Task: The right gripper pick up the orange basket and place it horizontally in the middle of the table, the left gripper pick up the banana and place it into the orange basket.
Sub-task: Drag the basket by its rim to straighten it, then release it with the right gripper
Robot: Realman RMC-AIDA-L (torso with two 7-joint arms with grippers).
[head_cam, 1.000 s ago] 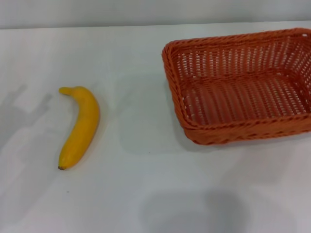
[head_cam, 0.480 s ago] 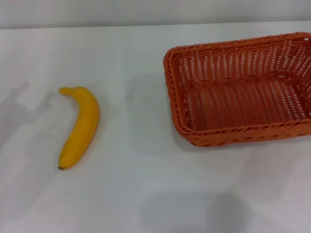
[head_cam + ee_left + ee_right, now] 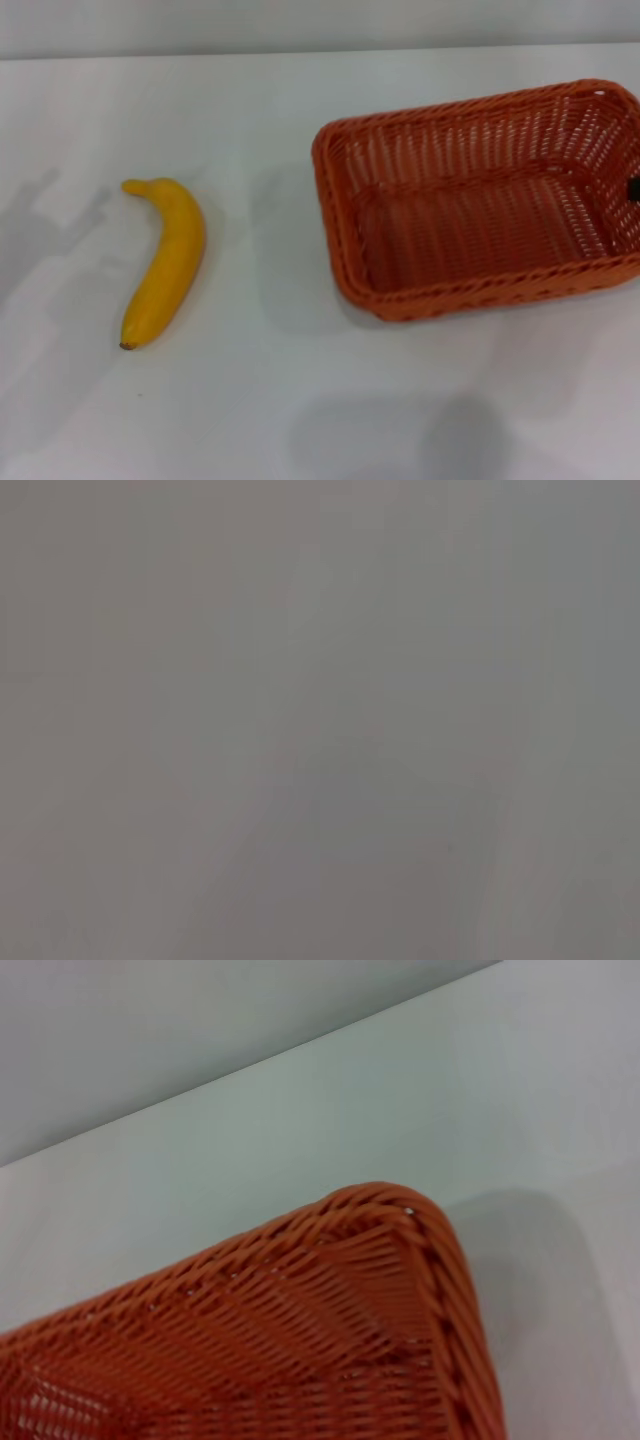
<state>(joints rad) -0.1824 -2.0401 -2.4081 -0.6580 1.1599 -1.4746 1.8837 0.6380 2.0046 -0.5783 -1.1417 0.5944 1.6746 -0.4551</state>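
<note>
The orange basket (image 3: pixel 480 290) is in the right half of the table (image 3: pixel 300 410), its long side running left to right, slightly tilted, with a shadow beside its left end. Only a small black tip of my right gripper (image 3: pixel 633 188) shows at the basket's right rim, at the picture's edge, holding it. The right wrist view shows one braided corner of the basket (image 3: pixel 400 1215) close up, with white table behind it. The yellow banana (image 3: pixel 168 258) lies alone at the left of the table, stem pointing away from me. The left gripper is out of view; its wrist view is plain grey.
The table's far edge (image 3: pixel 200 55) meets a pale wall. White tabletop lies between the banana and the basket, and along the near side.
The basket has slid left toward the table's middle, its left end now clearly closer to the banana, and it has turned slightly. The banana has not moved.
</note>
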